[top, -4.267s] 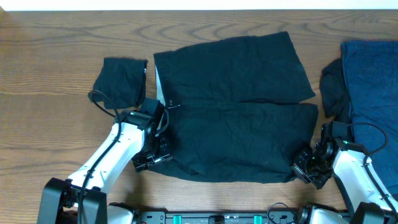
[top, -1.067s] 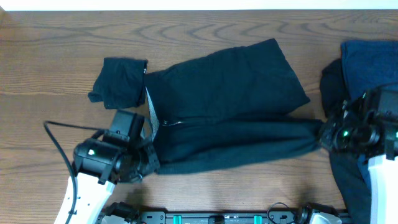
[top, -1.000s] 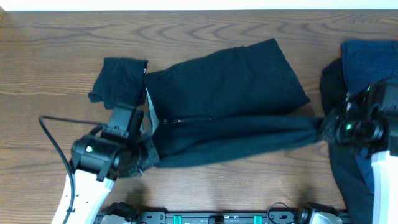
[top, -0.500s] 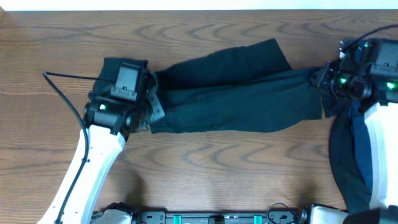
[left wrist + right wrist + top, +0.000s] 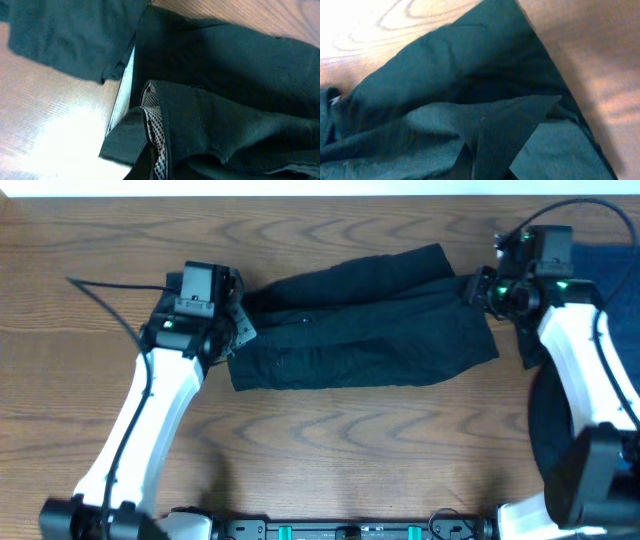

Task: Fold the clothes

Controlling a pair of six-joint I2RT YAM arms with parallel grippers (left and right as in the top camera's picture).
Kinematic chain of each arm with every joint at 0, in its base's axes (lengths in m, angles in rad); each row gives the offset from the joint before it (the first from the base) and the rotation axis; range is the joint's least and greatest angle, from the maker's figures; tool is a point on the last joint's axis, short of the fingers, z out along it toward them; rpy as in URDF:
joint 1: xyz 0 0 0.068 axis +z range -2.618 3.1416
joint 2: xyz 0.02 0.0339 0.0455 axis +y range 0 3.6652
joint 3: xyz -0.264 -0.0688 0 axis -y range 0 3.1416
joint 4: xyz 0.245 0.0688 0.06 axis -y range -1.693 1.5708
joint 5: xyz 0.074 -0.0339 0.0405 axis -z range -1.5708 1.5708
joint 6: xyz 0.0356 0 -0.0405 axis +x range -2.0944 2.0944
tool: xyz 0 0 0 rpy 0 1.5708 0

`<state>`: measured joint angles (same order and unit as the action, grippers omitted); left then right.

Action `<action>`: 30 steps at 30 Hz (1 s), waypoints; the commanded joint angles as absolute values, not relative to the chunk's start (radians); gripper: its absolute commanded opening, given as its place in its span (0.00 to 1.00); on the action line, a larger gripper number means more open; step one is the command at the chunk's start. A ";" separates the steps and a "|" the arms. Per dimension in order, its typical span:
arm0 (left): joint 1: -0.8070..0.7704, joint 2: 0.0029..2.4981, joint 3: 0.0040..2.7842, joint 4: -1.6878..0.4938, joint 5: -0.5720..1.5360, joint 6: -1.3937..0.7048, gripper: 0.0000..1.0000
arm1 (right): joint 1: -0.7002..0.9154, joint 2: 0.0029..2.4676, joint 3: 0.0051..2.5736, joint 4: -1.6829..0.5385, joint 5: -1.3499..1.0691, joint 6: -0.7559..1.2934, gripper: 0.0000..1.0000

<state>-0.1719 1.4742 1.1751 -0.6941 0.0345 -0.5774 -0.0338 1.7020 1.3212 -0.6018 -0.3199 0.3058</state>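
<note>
The clothes being worked on are one large black garment (image 5: 360,330), partly lifted across the table's middle. My left gripper (image 5: 238,330) is at its left end, shut on the edge there. In the left wrist view the black cloth (image 5: 240,100) shows a pale checked inner edge (image 5: 150,127) running down into my left gripper (image 5: 150,172). My right gripper (image 5: 478,288) is at the right end of the garment's near edge, shut on it. The right wrist view shows a pointed fold of the black cloth (image 5: 445,75) drawn into my right gripper (image 5: 474,170).
A small black garment (image 5: 60,35) lies just left of the big one, mostly under my left arm in the overhead view. A navy-blue cloth (image 5: 615,265) lies at the far right, with dark cloth (image 5: 548,435) under my right arm. Bare wood table (image 5: 330,460) in front.
Both grippers have carried the garment's near edge away from me, over toward its far edge. The cloth has gone from flat and spread out to partly lifted.
</note>
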 commanded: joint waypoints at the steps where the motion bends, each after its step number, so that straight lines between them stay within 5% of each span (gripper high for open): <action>1: -0.164 1.541 1.199 -0.648 -0.012 -0.546 0.06 | -0.012 1.758 1.341 -0.557 -0.279 0.298 0.01; 11: -0.164 1.700 1.199 -0.476 -0.013 -0.546 0.06 | 0.014 1.967 1.341 -0.304 -0.266 0.298 0.01; 12: -0.164 1.722 1.199 -0.458 -0.013 -0.545 0.06 | 0.015 1.988 1.341 -0.270 -0.266 0.299 0.05; 14: -0.164 1.759 1.199 -0.431 -0.012 -0.542 0.07 | 0.015 2.019 1.341 -0.223 -0.266 0.299 0.27; 20: -0.164 1.757 1.213 -0.367 -0.012 -0.430 0.66 | 0.009 2.024 1.341 -0.103 -0.305 0.243 0.68; 23: -0.164 1.690 1.226 -0.381 -0.011 -0.412 0.73 | -0.006 1.973 1.341 -0.091 -0.350 0.206 0.88; 28: -0.165 1.545 1.225 -0.504 0.008 -0.411 0.73 | -0.036 1.828 1.341 -0.236 -0.380 0.204 0.89; 30: -0.165 1.511 1.225 -0.579 0.011 -0.412 0.71 | -0.042 1.776 1.341 -0.329 -0.373 0.204 0.82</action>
<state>-0.1699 1.5616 1.1980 -0.5327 0.0025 -0.4358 -0.0257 1.8744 1.3235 -0.2794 -0.3511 0.2218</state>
